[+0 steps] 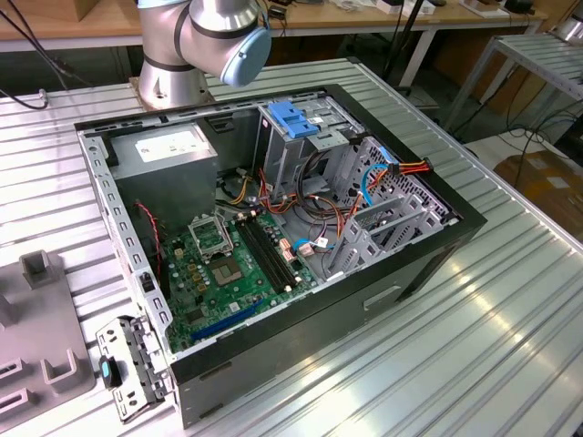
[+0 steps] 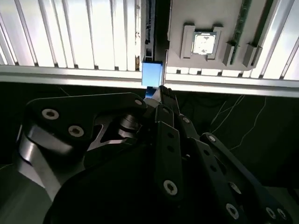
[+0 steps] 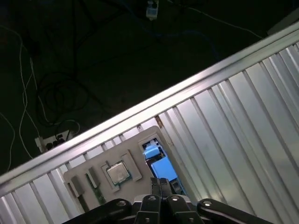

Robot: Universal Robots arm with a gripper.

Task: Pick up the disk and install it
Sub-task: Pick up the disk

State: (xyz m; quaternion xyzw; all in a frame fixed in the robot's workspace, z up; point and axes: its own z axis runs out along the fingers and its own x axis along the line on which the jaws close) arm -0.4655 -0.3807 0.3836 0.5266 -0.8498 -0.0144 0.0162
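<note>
The disk (image 2: 152, 73) stands on edge in a slot of a grey holder tray (image 2: 196, 58) near the table's rim, showing a thin dark edge and a light blue end. In the first wrist view the disk (image 3: 162, 169) appears as a blue patch in the tray's slot (image 3: 77, 175). My gripper (image 3: 161, 180) is shut, its dark fingertips pressed together right over that blue end. The second wrist view has the gripper (image 2: 161, 91) close against the blue end; I cannot tell whether it touches. The open computer case (image 1: 273, 355) lies in the middle of the table in the exterior view.
A processor chip (image 2: 204, 43) and memory sticks (image 2: 243, 23) sit in the same tray. Inside the case are a drive cage with a blue latch (image 1: 293, 118), a grey power-supply box (image 1: 173, 150), the motherboard (image 1: 228, 264) and loose cables (image 1: 392, 173). A metal bracket (image 1: 127, 369) lies beside the case.
</note>
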